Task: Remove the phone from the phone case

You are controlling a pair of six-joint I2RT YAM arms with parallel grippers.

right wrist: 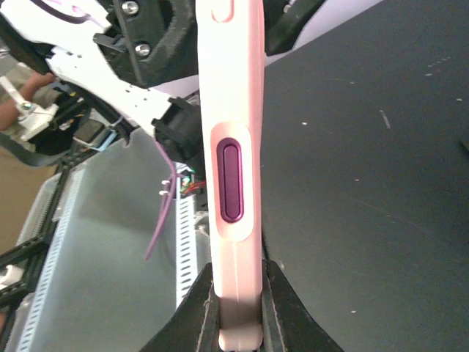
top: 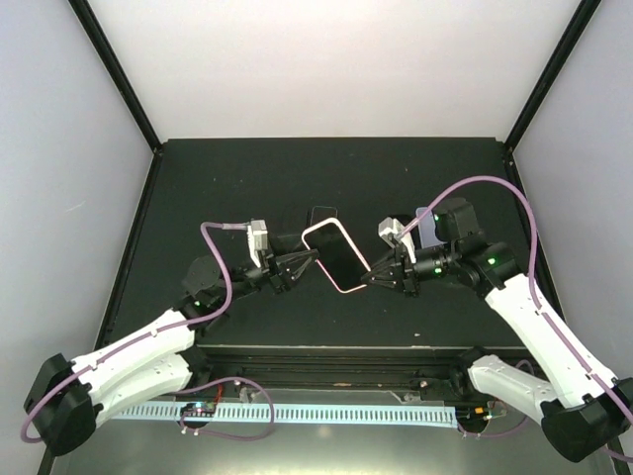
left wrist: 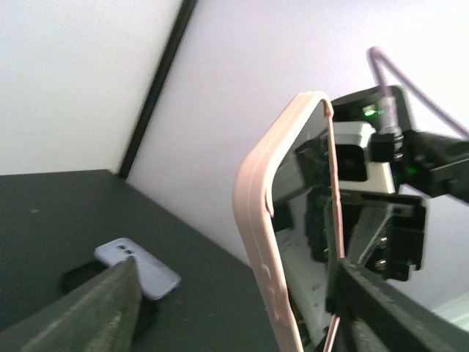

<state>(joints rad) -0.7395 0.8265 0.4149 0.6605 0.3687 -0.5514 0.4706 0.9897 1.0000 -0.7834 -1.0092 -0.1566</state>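
Clamping shut with the right fingers (right wrist: pixel 196 312) on the near end of the pink phone case (right wrist: pixel 234 110), phone (top: pixel 342 259) seated inside, held tilted above the worktop (top: pixel 247 178) between both arms. Straddling its opposite end with the left fingers (left wrist: pixel 110 308) spread open. Lying farther back on the worktop: a dark handset (top: pixel 322 212) and a pale one (left wrist: pixel 139 268).

phone case (top: pixel 336 255) between left tool (top: pixel 305 262), right tool (top: pixel 369 280)
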